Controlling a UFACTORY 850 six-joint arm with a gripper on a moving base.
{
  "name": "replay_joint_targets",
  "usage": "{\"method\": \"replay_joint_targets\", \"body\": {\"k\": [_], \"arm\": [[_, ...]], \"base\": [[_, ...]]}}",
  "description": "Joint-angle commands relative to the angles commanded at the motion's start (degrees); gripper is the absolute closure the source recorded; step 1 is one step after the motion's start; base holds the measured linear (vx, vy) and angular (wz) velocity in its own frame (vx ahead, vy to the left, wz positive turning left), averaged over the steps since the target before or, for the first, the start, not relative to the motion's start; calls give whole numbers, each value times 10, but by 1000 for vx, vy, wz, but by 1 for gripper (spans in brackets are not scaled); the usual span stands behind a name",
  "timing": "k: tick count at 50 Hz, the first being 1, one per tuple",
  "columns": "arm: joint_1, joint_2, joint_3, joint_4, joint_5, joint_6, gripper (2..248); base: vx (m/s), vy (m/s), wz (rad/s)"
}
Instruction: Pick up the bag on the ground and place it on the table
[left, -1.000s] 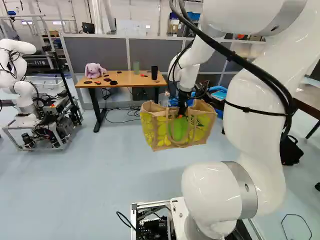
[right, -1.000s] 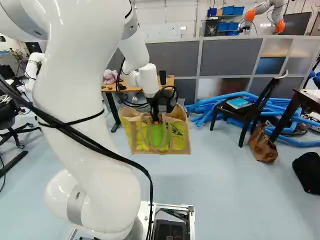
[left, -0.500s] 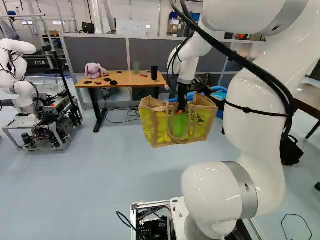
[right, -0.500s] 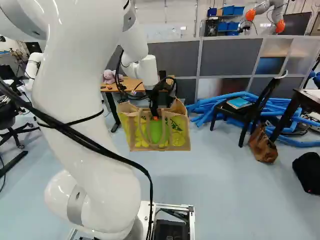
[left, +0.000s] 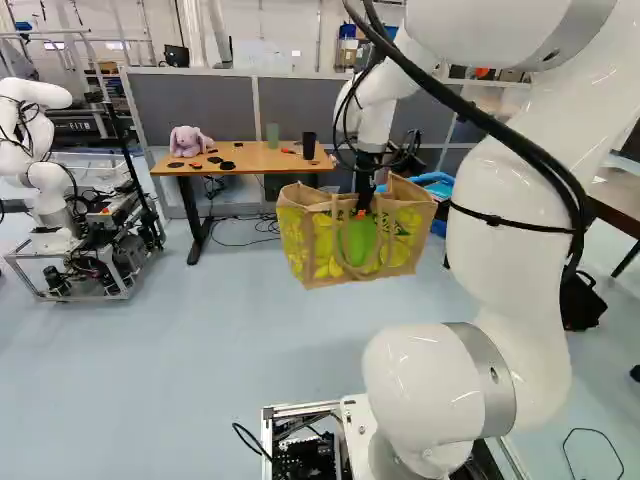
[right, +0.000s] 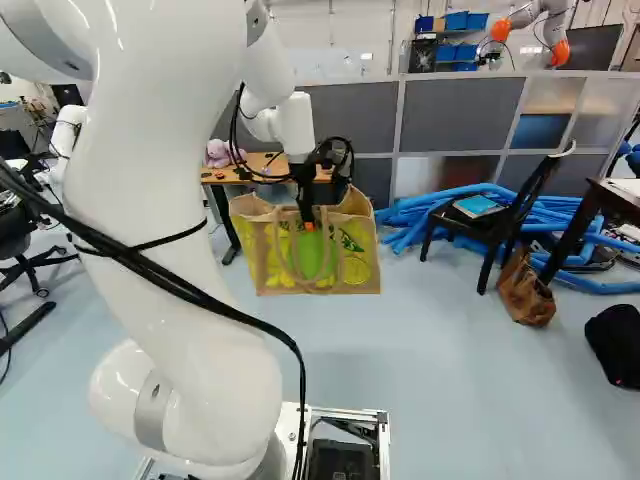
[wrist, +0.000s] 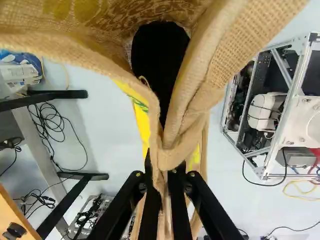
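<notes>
One fold of the yellow-and-tan woven bag (left: 320, 240) is pinched by the black two-fingered gripper (wrist: 162, 175); hung in mid-air short of the rectangular orange-brown wooden table (left: 258, 161), the bag could be snagged on its near edge if carried low.

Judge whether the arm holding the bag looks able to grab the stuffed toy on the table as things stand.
Probably not: its jaws are closed on the bag, which hangs from them and would need setting down first. The stuffed toy looks uncovered on the table, though reach is uncertain.
</notes>
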Motion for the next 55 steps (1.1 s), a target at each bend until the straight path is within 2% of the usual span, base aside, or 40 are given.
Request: {"method": "replay_joint_targets", "body": {"k": [55], "arm": [[5, 20, -93, 0, -175, 0, 227]], "base": [[0, 0, 0]]}}
